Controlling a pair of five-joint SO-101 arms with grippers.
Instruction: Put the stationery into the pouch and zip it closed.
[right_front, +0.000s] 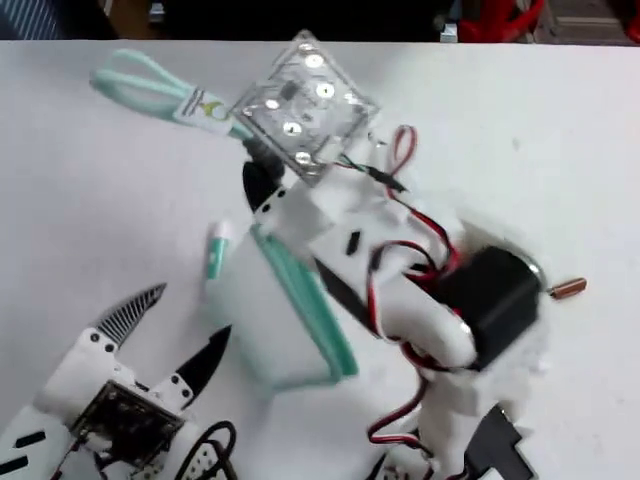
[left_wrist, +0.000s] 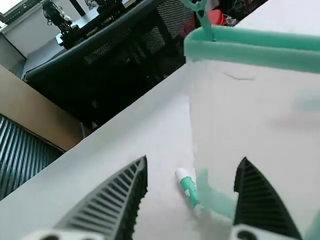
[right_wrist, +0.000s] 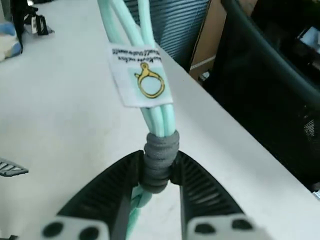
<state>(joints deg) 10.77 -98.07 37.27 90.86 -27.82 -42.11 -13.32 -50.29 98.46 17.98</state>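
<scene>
**Left wrist view: stick lies dead ahead, against the pouch**

My left gripper (left_wrist: 193, 161) is spread wide and holds nothing. The stick (left_wrist: 187, 187) lies on the table (right_front: 100, 200) just beyond my fingertips. Its long axis points away from me, roughly in line with my reach. Its near end is tight against the pouch (left_wrist: 250, 115); I cannot tell whether it tucks under the wall.

My right gripper (right_wrist: 159, 172) is clenched on the grey collar (right_wrist: 160, 155) of the mint cord (right_wrist: 150, 30), at the far end of the zip edge (right_front: 305, 300).

I judge the left arm the nearer one for the stick. On the side away from the pouch the table gives one finger open room. The other finger must slip between stick and pouch, and could snag the wall. The table's edges are well off.
</scene>
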